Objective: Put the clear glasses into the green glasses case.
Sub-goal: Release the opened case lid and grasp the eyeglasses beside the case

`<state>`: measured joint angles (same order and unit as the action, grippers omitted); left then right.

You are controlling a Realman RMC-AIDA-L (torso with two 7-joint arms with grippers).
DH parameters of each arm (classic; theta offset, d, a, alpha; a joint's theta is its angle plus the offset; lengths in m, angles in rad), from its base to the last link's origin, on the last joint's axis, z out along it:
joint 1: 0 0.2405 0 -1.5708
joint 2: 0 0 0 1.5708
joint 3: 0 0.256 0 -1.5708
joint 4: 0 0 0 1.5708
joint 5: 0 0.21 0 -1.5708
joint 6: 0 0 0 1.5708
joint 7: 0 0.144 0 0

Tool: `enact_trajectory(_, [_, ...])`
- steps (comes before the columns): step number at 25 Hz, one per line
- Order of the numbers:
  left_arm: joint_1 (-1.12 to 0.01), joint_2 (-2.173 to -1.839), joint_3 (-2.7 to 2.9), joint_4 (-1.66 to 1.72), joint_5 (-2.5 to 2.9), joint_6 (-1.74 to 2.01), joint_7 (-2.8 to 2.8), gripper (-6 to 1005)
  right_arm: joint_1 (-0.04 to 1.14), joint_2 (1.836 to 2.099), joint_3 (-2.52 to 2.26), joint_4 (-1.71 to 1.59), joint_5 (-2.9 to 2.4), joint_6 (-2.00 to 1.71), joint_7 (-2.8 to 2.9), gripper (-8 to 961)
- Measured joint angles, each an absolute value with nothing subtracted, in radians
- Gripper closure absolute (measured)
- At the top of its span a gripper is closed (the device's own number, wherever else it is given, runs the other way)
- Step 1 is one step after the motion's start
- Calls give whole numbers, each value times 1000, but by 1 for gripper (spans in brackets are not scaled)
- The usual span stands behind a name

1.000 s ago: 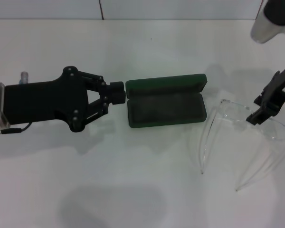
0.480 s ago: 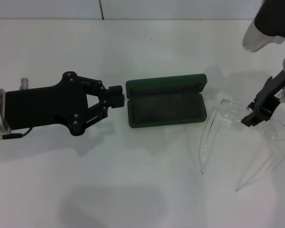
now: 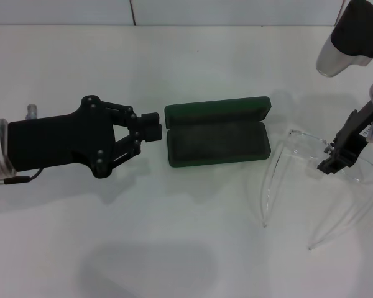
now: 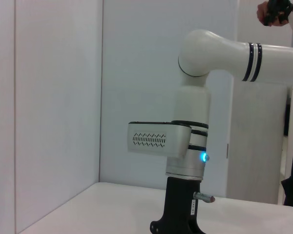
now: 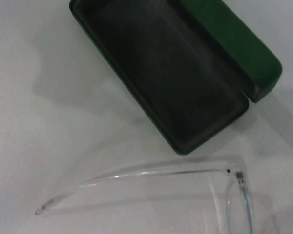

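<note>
Our right end effector [image 3: 333, 162] hovers low over the front of the clear glasses [image 3: 311, 180], at the right side of the white table [image 3: 186, 62]. From the head view we cannot tell how far its fingers are parted, nor whether they touch the lens; nothing appears to be gripped. The glasses rest on the table with both long arms unfolded and pointing toward us, just beside the right end of the green glasses case [image 3: 216, 131] but apart from it. We judge that the splayed arms will have to be dealt with before the frame fits. The case lies open, lid hinged back away from us and dark lining facing up, which leaves the tray ready to receive the frame. Our left end effector [image 3: 150, 126], fingertips drawn close together on nothing, is held well above the table, pointing sideways, and only looks close to the case's left end in the head view.
</note>
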<state>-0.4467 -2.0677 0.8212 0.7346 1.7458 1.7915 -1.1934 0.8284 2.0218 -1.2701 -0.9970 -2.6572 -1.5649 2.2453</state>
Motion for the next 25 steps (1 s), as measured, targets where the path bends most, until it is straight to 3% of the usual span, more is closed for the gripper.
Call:
enact_trajectory(13, [-445,-2072,822,724,1747,1773,-1180,883,826,2022,-1271,-997,-2660,-1544,2246,594])
enact_trajectory(25, [-445,-2072,818,710,1747,1771,-1171,887,825,2020,-1272,-998,-2655,-1543,2243,764])
